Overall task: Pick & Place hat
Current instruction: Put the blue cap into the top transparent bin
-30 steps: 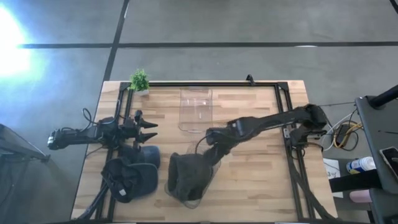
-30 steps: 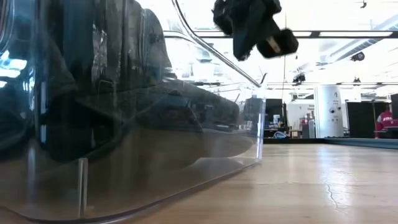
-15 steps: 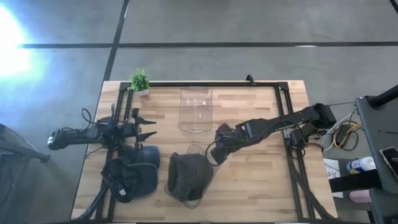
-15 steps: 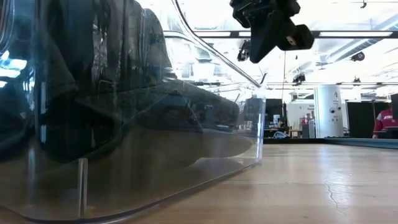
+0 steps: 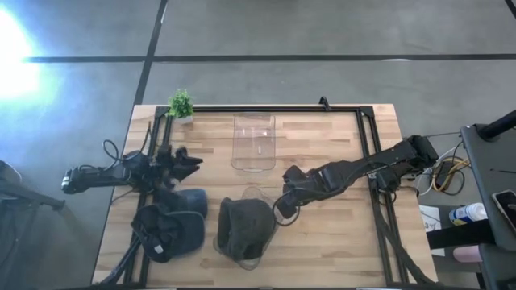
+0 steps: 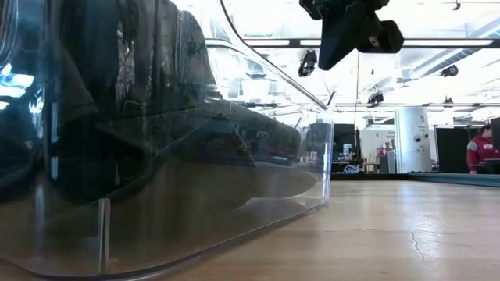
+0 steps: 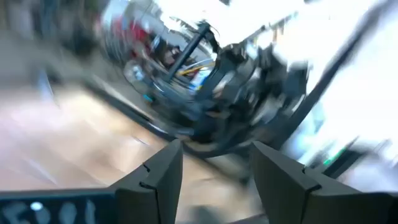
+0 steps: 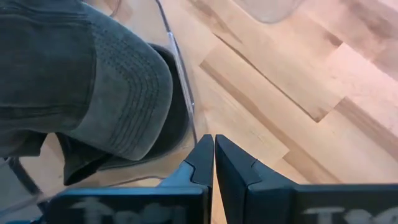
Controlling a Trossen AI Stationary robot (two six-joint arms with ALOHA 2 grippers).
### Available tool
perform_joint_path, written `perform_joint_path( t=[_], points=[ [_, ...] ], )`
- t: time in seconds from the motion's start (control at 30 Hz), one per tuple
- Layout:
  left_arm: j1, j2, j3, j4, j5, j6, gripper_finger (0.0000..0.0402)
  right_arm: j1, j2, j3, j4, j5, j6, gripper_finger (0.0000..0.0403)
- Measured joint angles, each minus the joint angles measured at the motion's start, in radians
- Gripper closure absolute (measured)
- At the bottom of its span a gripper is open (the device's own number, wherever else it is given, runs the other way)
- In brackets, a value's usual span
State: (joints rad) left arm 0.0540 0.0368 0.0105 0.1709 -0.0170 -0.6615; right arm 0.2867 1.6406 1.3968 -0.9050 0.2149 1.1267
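The right arm reaches in from the desk's right edge, stretched low across the wood toward the middle, and its right gripper point(image 5: 284, 203) hangs just off the right side of the dark grey hat point(image 5: 244, 225). In the right wrist view the gripper point(image 8: 214, 163) has its jaws pressed together with nothing between them, their tips over bare wood beside the hat's stitched brim point(image 8: 118, 106). The hat sits in a clear plastic holder point(image 5: 256, 196) near the middle of the desk's front edge; in the low view that holder point(image 6: 195, 226) fills the foreground with the hat point(image 6: 156, 133) dark inside it.

The left arm lies along the desk's left edge, its left gripper point(image 5: 187, 163) pointing toward the centre. The left wrist view shows its jaws point(image 7: 214, 171) spread apart and empty. Below it, by the front-left corner, rests a second dark cap point(image 5: 171, 229). A second clear holder point(image 5: 254, 143) stands empty near the back edge, and a small green plant point(image 5: 181, 105) sits at the back-left corner.

Against the picture a second ago, the right gripper has pulled back from above the hat toward the right and the arm has drawn in; the hat stays in its holder. The left gripper has tilted a little from its earlier heading.
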Motion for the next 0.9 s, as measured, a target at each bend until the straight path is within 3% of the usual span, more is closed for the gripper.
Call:
perform_joint_path(
  t=[0.07, 0.13, 0.37, 0.5, 0.57, 0.73, 0.9],
  points=[
    [0.0, 0.0, 0.0, 0.002, 0.0, -0.253, 0.022, 0.008, -0.005, 0.0, -0.004, 0.011, -0.001, 0.039],
    [0.0, 0.0, 0.0, 0.002, -0.002, -0.376, 0.022, 0.011, -0.008, 0.0, -0.006, 0.024, -0.008, 0.039],
    [0.001, 0.0, 0.0, 0.059, -0.188, -0.586, 0.022, 0.002, -0.015, -0.001, -0.008, 0.05, -0.07, 0.039],
    [0.0, 0.003, 0.007, 0.137, -0.204, -0.628, 0.022, -0.007, -0.015, -0.004, -0.008, 0.05, -0.099, 0.039],
    [-0.001, 0.018, 0.046, 0.097, -0.194, -0.619, 0.022, -0.011, -0.015, -0.004, -0.008, 0.047, -0.117, 0.039],
    [-0.008, 0.153, 0.267, -0.311, -0.012, -0.505, 0.022, -0.021, -0.015, -0.005, -0.011, 0.033, -0.141, 0.039],
    [-0.025, 0.404, 0.54, -0.824, 0.132, -0.254, 0.022, -0.023, -0.015, -0.006, -0.039, 0.018, -0.151, 0.039]
  ],
)
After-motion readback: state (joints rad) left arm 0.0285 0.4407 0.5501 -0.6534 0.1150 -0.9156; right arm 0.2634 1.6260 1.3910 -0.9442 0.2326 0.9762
